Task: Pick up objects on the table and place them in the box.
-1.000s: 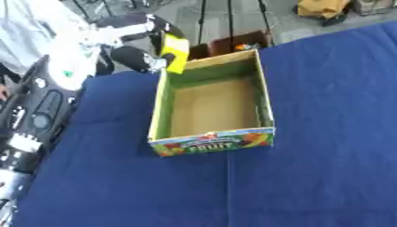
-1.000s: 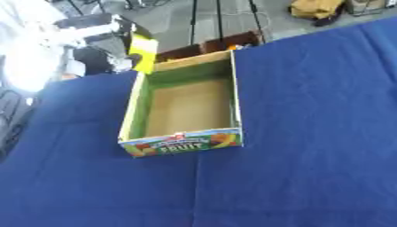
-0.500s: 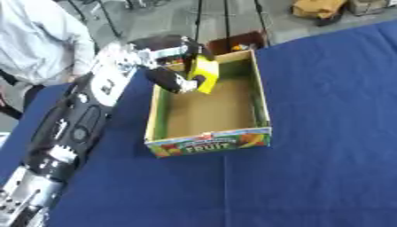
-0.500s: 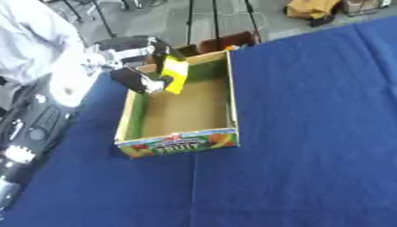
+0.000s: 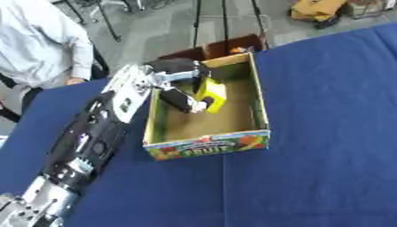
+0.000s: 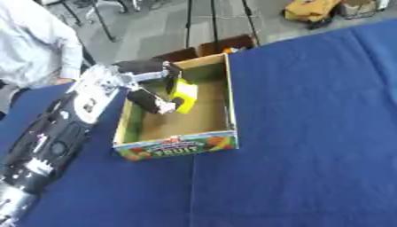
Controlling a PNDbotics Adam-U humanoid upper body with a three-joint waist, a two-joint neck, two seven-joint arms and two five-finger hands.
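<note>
The table (image 5: 325, 133) is covered edge to edge in deep blue cloth, and near its far left edge the box (image 5: 256, 102) shows a plain brown cardboard floor, green-tinted inner walls and a front panel printed with bright red, orange and green fruit shapes around the word FRUIT in yellow-green letters. The left hand (image 5: 180, 98) is black with silver-white parts, its arm black with pale silver joints, and the small object (image 5: 211, 93) in its fingers is bright yellow, perhaps with a darker patch on one side, though the view is too blurred to be sure.
</note>
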